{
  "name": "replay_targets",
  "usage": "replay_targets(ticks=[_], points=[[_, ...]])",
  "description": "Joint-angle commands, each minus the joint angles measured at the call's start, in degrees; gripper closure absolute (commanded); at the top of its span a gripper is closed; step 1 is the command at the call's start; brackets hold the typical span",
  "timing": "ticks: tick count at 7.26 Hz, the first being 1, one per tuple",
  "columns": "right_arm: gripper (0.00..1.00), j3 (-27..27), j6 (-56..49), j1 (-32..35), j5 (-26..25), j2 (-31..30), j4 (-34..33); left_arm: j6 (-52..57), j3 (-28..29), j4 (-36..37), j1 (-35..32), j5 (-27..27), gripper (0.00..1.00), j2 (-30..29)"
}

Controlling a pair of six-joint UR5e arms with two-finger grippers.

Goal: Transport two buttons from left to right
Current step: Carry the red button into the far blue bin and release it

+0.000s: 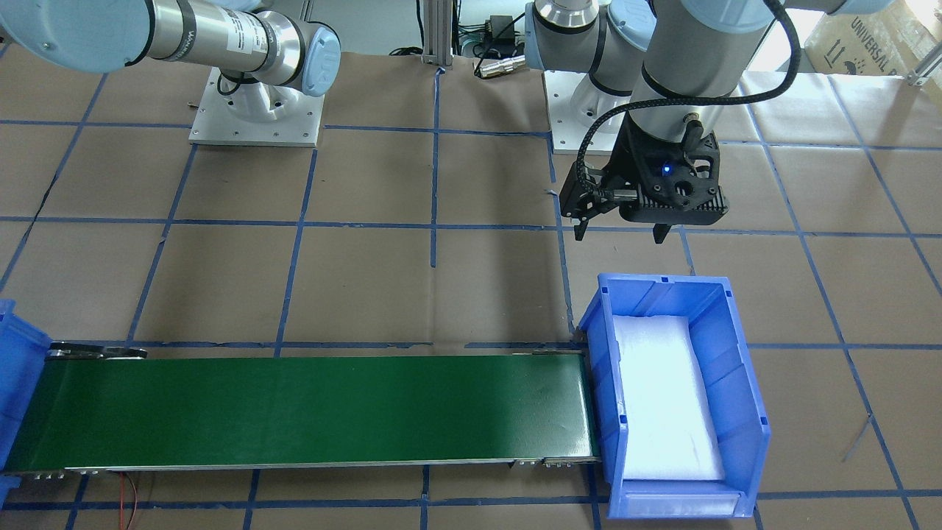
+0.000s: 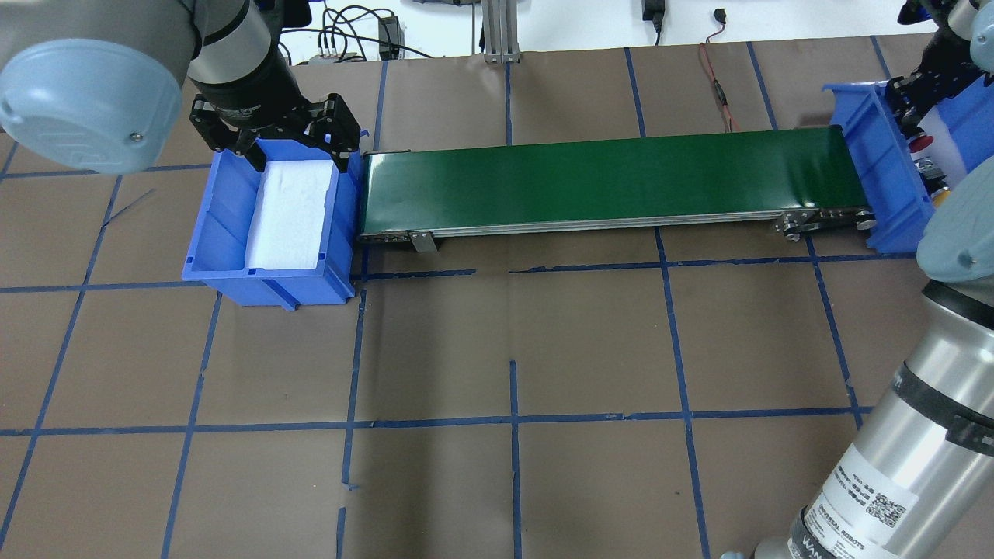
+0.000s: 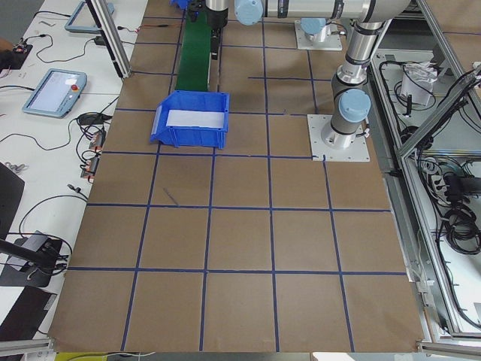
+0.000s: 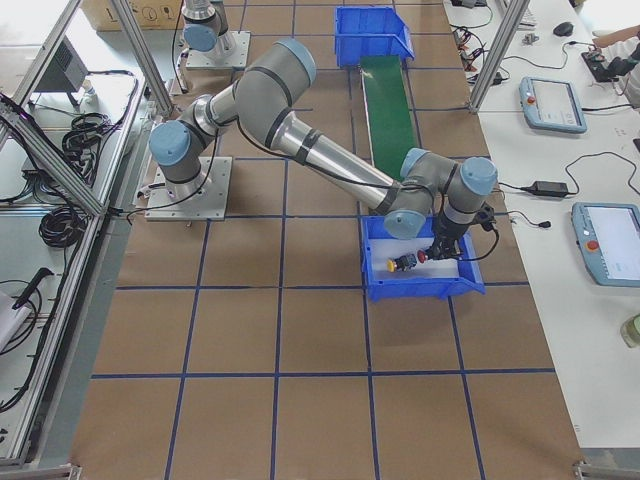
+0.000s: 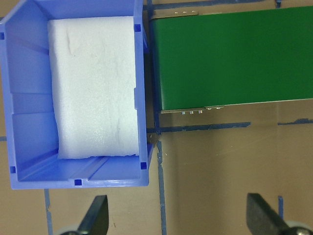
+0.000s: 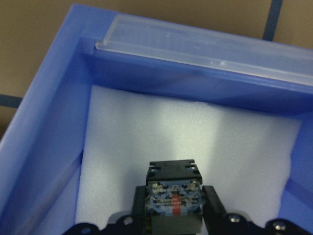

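My right gripper [image 6: 173, 198] is down inside the right blue bin [image 6: 49, 122] and shut on a button's grey block base [image 6: 173, 178], over white foam. In the overhead view a red cap [image 2: 922, 142] shows just under that gripper [image 2: 912, 124], so it grips the red button. The yellow button [image 4: 395, 265] lies on the foam beside it in the exterior right view. My left gripper [image 5: 178, 220] is open and empty, hovering by the left blue bin [image 5: 24, 98], which holds only foam.
A green conveyor belt [image 2: 606, 178] runs between the two bins and carries nothing. The left gripper [image 1: 620, 232] hangs on the robot's side of its bin [image 1: 611, 412]. Brown paper with blue tape lines covers the table.
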Motion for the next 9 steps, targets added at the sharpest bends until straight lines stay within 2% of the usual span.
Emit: replay_targets(ticks=[1,2,3,5,8,9], points=[[0.56,0.08,0.09,-0.67,-0.21,0.19,0.29,0.0,0.0,0.0,-0.01,0.0,0.0,0.0],[0.31,-0.09,-0.43,-0.68,-0.12,-0.07,0.12,0.0,0.0,0.0,-0.01,0.0,0.0,0.0],[0.14,-0.18,0.26,-0.68,-0.12,-0.68,0.2,0.0,0.0,0.09,-0.01,0.0,0.0,0.0],[0.04,-0.01,0.36,-0.24,-0.12,-3.31,1.51,0.0,-0.09,0.0,0.07,0.09,0.0,0.0],[0.03,0.08,1.05,1.94,0.32,-8.22,10.28,0.0,-0.09,0.09,0.16,0.0,0.0,-0.08],[0.02,0.17,1.67,3.27,0.58,-10.68,15.53,0.0,-0.09,0.09,0.16,0.0,0.0,-0.09]])
